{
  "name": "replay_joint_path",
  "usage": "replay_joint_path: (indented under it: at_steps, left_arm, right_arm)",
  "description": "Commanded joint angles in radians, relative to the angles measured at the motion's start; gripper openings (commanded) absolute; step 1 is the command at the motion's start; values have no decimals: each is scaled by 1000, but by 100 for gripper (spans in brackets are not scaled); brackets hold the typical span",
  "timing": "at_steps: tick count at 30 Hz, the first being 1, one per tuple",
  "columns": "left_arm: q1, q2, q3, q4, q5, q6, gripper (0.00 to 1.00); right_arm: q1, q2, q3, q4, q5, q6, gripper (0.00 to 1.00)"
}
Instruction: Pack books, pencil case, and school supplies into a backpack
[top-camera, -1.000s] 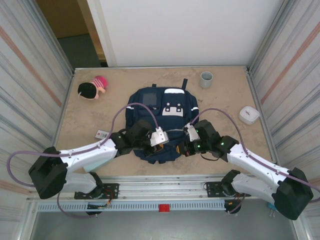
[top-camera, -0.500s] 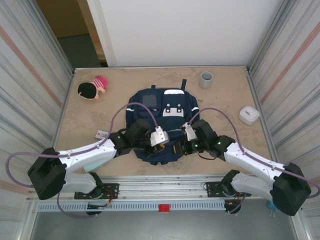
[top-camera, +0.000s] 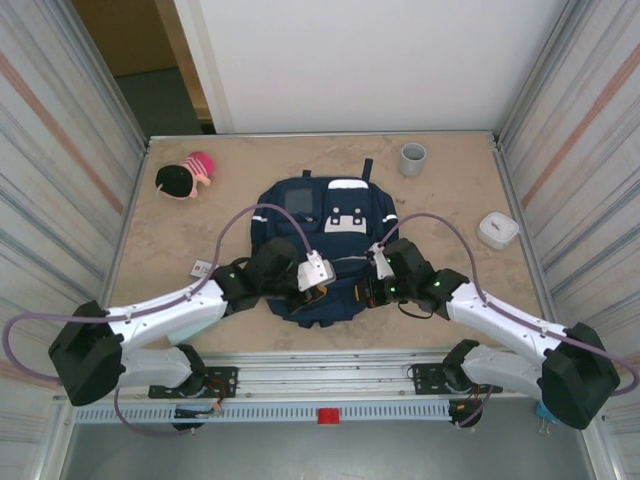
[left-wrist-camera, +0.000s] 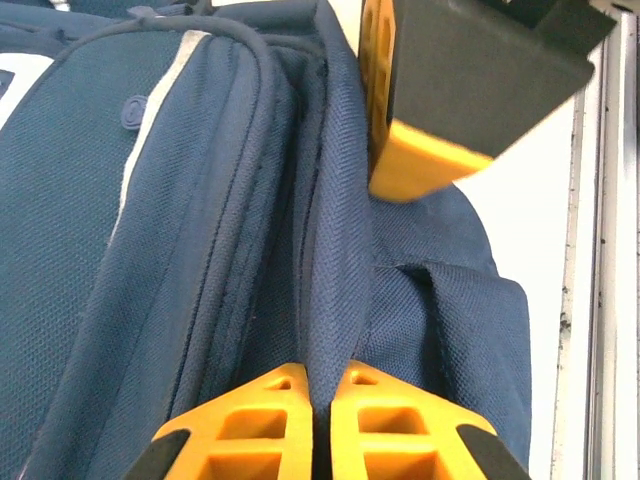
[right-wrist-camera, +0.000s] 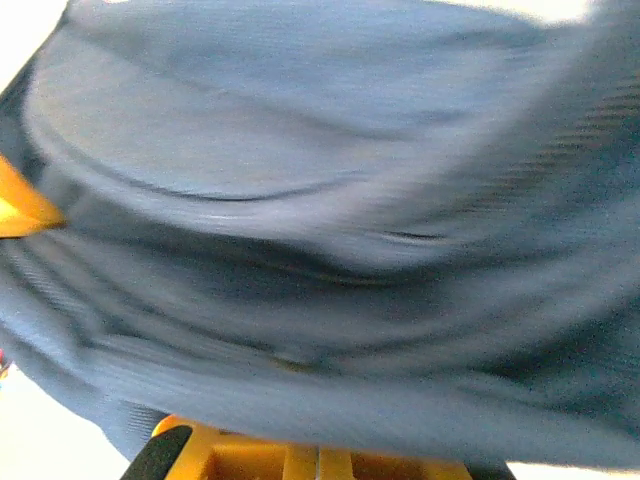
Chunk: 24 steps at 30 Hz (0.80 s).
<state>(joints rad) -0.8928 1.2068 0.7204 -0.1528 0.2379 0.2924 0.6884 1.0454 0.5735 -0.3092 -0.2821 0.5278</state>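
- Two pincers sit side by side at the near edge of the backpack (top-camera: 320, 225), which lies flat in the middle of the tabletop (top-camera: 455, 195), its white patches and square front pocket facing up.
- Left pincer (left-wrist-camera: 322, 388): its yellow fingers are pressed together on a raised fold of the backpack's navy cloth, pinching it tight at the tips.
- Right pincer (right-wrist-camera: 318, 462): its fingers are drawn fully together. Navy cloth drapes across them in the right wrist view, but the blur leaves it unclear whether any of it is caught. In the left wrist view, one of its fingers rests against the same ridge of cloth, further along.
- Beside the left arm, a small white piece (top-camera: 204, 268) with red print lies on the tabletop, left of the backpack and apart from it.
- Elsewhere, a grey cup (top-camera: 413, 158) stands near the far edge, a white box (top-camera: 497, 230) sits to the right, and a plush toy (top-camera: 184, 176) lies at the far left.
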Motion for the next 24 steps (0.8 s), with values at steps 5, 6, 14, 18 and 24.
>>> replay_joint_path:
  at_steps: [5,6,14,18,24]
  left_arm:
    - [104,-215,-86,-67,-54,-8,9]
    - [114,-241,-103,-73,-58,-12,9]
    - [104,-274,-96,-61,31,-68,58]
    - [36,-169,-13,-16,-6,-117,72]
    - [-30,34,123,9,-103,-136,78]
  right_arm:
    - [-201,-140,1,-185,27,-93,0]
    - [-214,-146,2,-178,-4,-105,0]
    - [-178,-147,12,-23,-219,-97,0]
    - [-130,-140,50,-33,-206,-126,0]
    - [-62,-132,92,-31,-201,-154,0]
